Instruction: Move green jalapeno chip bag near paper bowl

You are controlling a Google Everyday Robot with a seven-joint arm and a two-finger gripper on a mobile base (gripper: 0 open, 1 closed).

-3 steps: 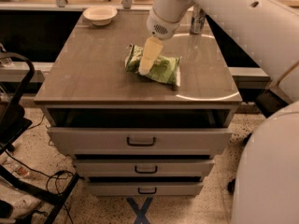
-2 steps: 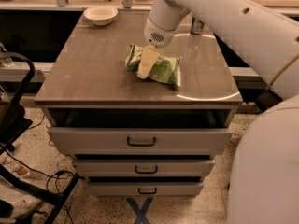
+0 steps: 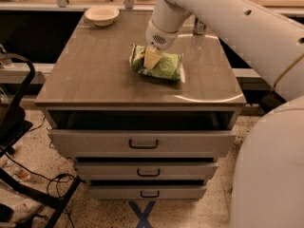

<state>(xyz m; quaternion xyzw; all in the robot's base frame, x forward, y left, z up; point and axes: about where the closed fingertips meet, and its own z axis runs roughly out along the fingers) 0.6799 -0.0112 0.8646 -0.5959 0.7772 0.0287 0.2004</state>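
The green jalapeno chip bag point(image 3: 164, 65) lies wrinkled on the wooden table top, right of its middle. My gripper point(image 3: 151, 59) reaches down from the white arm and sits on the bag's left half, touching it. The paper bowl point(image 3: 101, 15) is cream and round and stands at the table's far left corner, well apart from the bag. The part of the bag under the gripper is hidden.
A silver can point(image 3: 199, 26) stands at the back right, partly hidden by my arm point(image 3: 223, 18). The table point(image 3: 85, 80) is a drawer cabinet, with its top drawer point(image 3: 142, 141) slightly open. A black cart frame point(image 3: 19, 127) and cables are on the floor at left.
My arm has shifted lower and closer over the table. The gripper has settled a little further down on the bag. The bag has shifted slightly; the bowl has not moved.
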